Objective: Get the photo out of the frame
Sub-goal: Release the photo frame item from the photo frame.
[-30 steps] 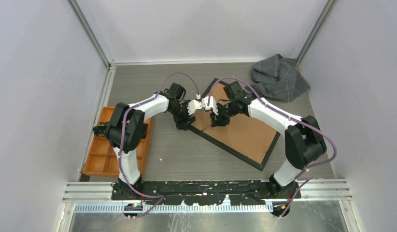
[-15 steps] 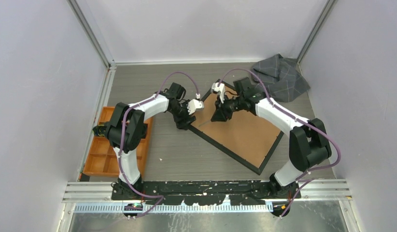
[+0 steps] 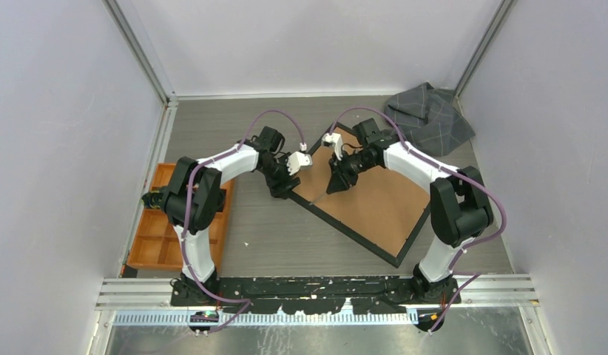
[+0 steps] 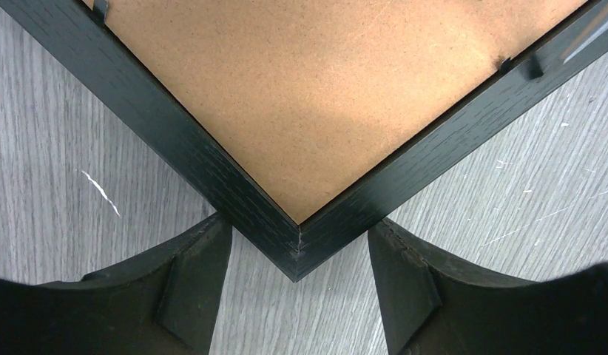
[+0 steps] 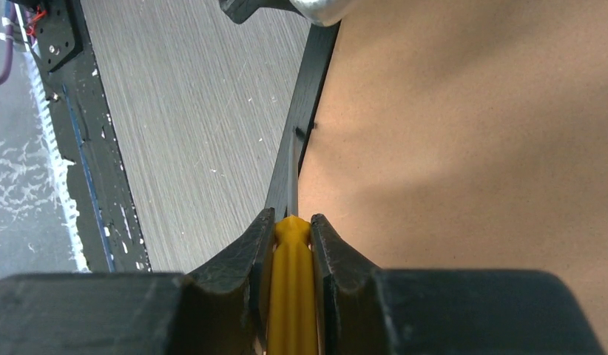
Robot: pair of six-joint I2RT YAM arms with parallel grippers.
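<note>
Fingers (image 4: 190, 288) of the left gripper (image 4: 297, 255) stay spread astride the frame (image 3: 353, 231) corner; right gripper (image 5: 292, 229), pinching a yellow tool (image 5: 290, 296), is at the frame's edge.

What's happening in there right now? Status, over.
Left gripper open, straddling frame corner. Right gripper shut on yellow tool at frame edge. Frame face down, backing board on, photo unseen.

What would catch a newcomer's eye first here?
The big black frame lying face down mid-table, brown back up. The open left gripper straddles its left corner, while the right gripper is shut on a yellow tool at the frame's edge. A crumpled grey cloth sits in the far right corner.
</note>
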